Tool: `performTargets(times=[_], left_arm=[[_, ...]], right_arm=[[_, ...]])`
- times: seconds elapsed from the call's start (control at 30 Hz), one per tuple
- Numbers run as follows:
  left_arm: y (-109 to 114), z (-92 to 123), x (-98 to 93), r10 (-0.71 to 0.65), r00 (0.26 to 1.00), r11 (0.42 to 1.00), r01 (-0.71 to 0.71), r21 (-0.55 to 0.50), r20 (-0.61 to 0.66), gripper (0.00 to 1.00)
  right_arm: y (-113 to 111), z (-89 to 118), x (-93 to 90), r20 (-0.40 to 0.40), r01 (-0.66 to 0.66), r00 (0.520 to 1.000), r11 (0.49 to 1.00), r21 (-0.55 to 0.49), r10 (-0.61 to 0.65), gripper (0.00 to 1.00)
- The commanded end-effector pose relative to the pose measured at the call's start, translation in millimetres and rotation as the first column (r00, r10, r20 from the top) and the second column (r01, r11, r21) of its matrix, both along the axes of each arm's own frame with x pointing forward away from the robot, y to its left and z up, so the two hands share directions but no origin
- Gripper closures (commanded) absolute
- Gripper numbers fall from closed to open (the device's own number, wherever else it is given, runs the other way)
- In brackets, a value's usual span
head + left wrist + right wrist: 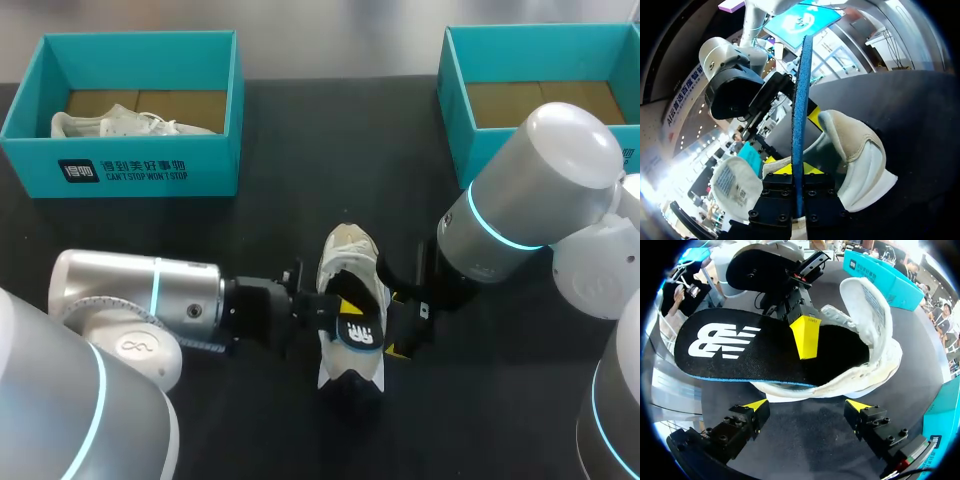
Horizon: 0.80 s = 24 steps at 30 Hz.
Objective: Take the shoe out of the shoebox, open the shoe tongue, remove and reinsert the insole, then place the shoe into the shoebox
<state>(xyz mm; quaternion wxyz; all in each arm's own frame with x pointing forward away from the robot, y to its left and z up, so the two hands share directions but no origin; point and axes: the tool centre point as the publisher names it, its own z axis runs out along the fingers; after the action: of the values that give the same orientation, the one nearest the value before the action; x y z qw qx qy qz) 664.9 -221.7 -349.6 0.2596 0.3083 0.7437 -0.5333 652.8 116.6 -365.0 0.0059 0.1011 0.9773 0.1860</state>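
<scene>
A white shoe (345,262) lies on the black table's middle, its tongue (867,295) folded up. The black insole (358,325) with a white logo sits partly inside it, one end sticking out past the shoe's edge. My left gripper (338,308) comes from the left and is shut on the insole. In the left wrist view the insole shows edge-on as a blue strip (801,100) clamped at my left gripper (799,172). My right gripper (398,322) stands open just right of the shoe; its tips flank bare table at my right gripper (809,407), short of the insole (760,352).
A teal shoebox (120,170) at the back left holds another white shoe (120,125). A second teal shoebox (465,110) stands at the back right with only its cardboard floor showing. My right arm's elbow (530,190) hangs over the table in front of it.
</scene>
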Motion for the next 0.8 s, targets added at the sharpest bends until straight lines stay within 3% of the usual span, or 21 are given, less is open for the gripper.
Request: performTargets(times=[0.03,0.07,0.17,0.27,0.53,0.7,0.8], left_arm=[[1,4,-3.5,-0.003,1.000,1.000,0.003,-0.012,0.005,1.00],[1,6,-5.1,-0.004,1.000,1.000,0.004,-0.017,0.007,0.83],[-1,13,-10.0,-0.005,1.000,1.000,0.005,-0.028,0.017,0.57],[-3,20,-14.2,-0.009,1.000,0.999,0.010,-0.039,0.026,0.53],[-9,32,-25.6,-0.026,0.998,0.997,0.030,-0.071,0.064,0.58],[-10,34,-26.9,-0.016,0.997,0.996,0.022,-0.081,0.077,0.89],[-10,34,-26.6,-0.007,0.997,0.997,0.013,-0.078,0.077,1.00]], right_arm=[[1,-1,-1.1,0.003,0.002,1.000,1.000,-0.001,-0.002,0.00],[1,-1,-1.1,0.003,0.002,1.000,1.000,-0.001,-0.002,0.00],[1,-1,-1.1,0.003,0.002,1.000,1.000,-0.001,-0.002,0.00],[1,-1,-1.1,0.003,0.002,1.000,1.000,-0.001,-0.002,0.00],[1,-1,-1.1,0.003,0.002,1.000,1.000,-0.001,-0.002,0.00],[1,-1,-1.1,0.003,0.002,1.000,1.000,-0.001,-0.002,0.00],[1,-1,-1.1,0.003,0.002,1.000,1.000,-0.001,-0.002,0.00]])
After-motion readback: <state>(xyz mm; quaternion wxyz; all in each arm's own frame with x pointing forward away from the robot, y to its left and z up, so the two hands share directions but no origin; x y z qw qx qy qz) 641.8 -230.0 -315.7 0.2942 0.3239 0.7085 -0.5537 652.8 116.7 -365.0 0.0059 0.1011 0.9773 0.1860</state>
